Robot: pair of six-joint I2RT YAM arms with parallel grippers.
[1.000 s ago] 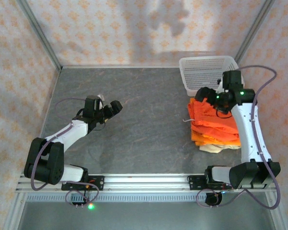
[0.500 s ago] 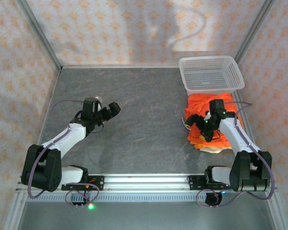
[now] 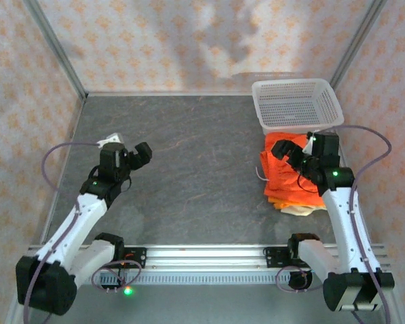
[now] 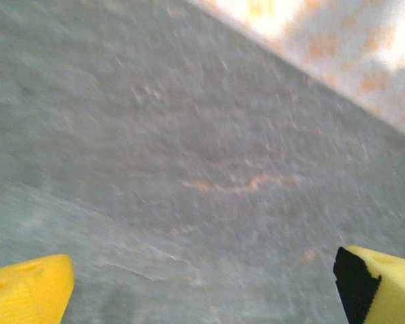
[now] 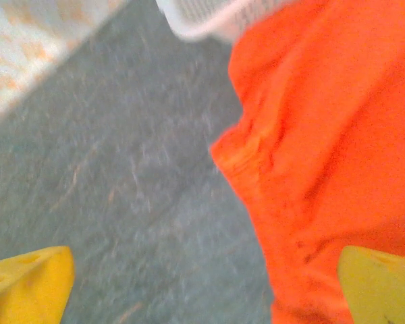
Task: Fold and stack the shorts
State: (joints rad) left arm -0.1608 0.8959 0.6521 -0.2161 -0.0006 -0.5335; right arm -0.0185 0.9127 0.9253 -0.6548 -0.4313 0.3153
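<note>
The shorts lie stacked at the table's right: folded bright orange shorts [image 3: 283, 181] on top, and pale beige shorts [image 3: 301, 210] showing at the pile's near edge. My right gripper [image 3: 292, 151] hovers open over the pile's far left part, with nothing between its fingers. In the right wrist view the orange shorts [image 5: 324, 142] lie under the right yellow fingertip [image 5: 381, 283], and bare table lies under the left one. My left gripper [image 3: 142, 152] is open above bare table at the left, far from the pile. Its yellow fingertips [image 4: 27, 290] stand wide apart and empty.
A white mesh basket [image 3: 293, 84] stands just behind the pile, and its rim [image 5: 209, 20] shows blurred in the right wrist view. Patterned walls close in the grey table [image 3: 202, 169] on three sides. A metal rail [image 3: 202, 253] runs along the near edge.
My right gripper has lifted from the pile's near left side and moved back toward the basket, staying open. My left arm has drawn back leftward. The pile looks unchanged.
</note>
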